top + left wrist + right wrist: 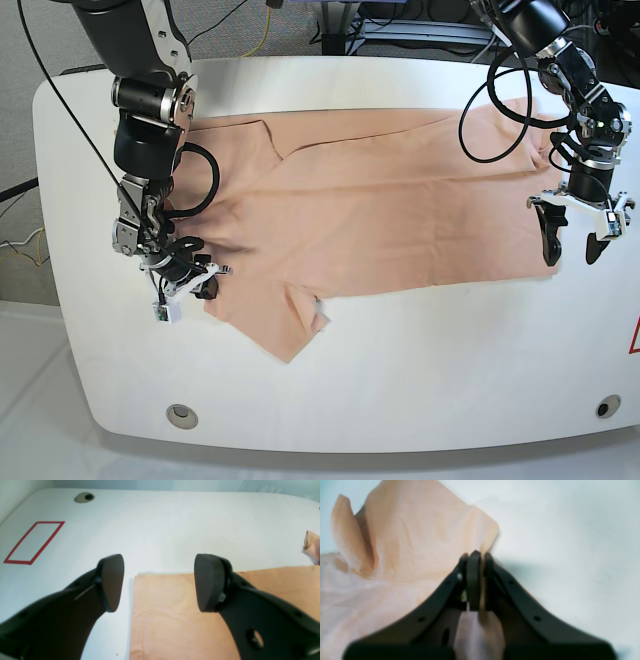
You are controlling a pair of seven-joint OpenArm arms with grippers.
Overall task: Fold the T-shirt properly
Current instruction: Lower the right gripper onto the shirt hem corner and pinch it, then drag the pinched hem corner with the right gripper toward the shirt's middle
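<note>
Covering much of a white rounded tabletop (400, 370), a wrinkled peach-pink short-sleeved fabric T-shirt (380, 215) is spread flat. At its sleeve edge the black right gripper (475, 557) is seen with fingers pressed together, clamped on a fold of the cloth (blurred in the wrist view). Over the hem corner, the black left gripper (160, 582) is held with fingers wide apart, grasping nothing.
</note>
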